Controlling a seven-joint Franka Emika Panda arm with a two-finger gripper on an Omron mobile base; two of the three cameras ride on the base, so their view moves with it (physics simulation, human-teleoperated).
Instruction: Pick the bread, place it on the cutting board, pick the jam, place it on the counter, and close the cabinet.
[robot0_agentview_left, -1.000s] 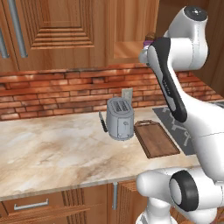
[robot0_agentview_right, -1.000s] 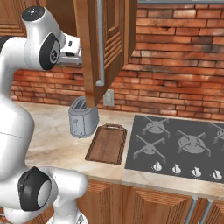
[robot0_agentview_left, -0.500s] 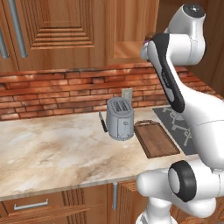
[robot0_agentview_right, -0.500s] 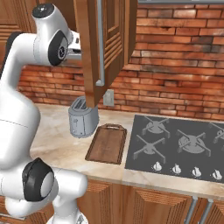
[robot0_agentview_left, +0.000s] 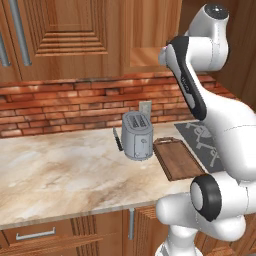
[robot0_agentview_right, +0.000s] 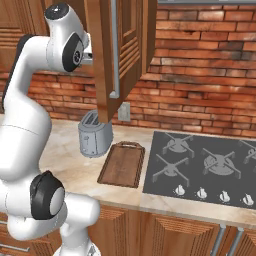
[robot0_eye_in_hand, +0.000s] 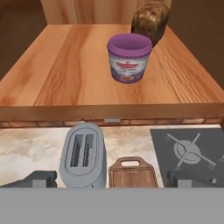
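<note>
The claw (robot0_eye_in_hand: 112, 179) is spread wide and empty, facing the cabinet shelf (robot0_eye_in_hand: 52, 83). The jam (robot0_eye_in_hand: 129, 57) stands on that shelf with the bread (robot0_eye_in_hand: 151, 19) just behind it. Below on the table (robot0_agentview_left: 60, 175), the cutting board (robot0_agentview_right: 122, 164) lies beside the toaster (robot0_agentview_left: 137, 135). The cabinet door (robot0_agentview_right: 117, 50) hangs open.

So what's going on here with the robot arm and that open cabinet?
The arm is reaching up toward the open cabinet, its fingers spread wide and holding nothing. In the hand view the jam stands on the cabinet shelf with the bread just behind it, neither touched yet. Below, the cutting board lies bare on the counter between the toaster and the stovetop.
</note>
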